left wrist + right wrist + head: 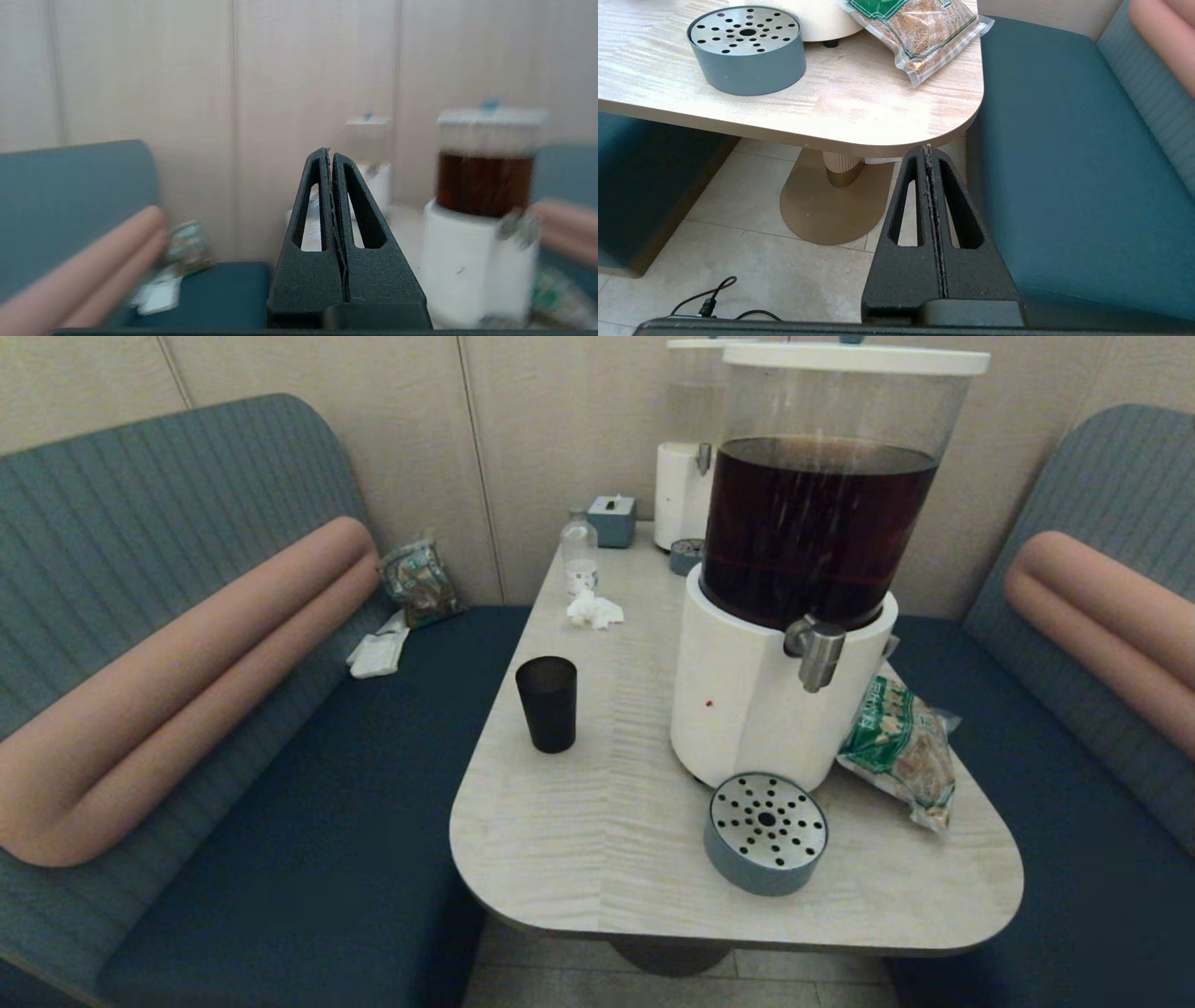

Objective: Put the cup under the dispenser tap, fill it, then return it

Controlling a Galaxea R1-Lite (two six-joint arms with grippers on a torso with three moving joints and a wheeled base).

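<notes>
My left tool (331, 158) is clenched on nothing, fingers pressed flat together, held up off the worktop and looking across at the booth wall with the dark-liquid tank off to one side. My right tool (928, 151) is clenched too and empty, hanging low past the near right corner of the worktop (579, 821), over the floor tiles beside the blue bench seat. Neither arm shows in the head view, so both are well back from the work. The cup (547, 703) stands upright on the worktop's left side, mouth up, long axis vertical, well apart from the white base of the dispenser. That puts it on my left arm's side (the nearer one, I judge), so I'd open the left tool and come in level at the cup's wall. The dispenser tap (816, 653) points down from the base toward the front right, with the perforated drip tray (766, 833) on the worktop below and slightly forward of it, a snack bag (901, 747) just beside. Further back: a clear bottle (579, 553), crumpled tissue (594, 610), a second white dispenser (686, 476). Padded benches close in on both sides.
</notes>
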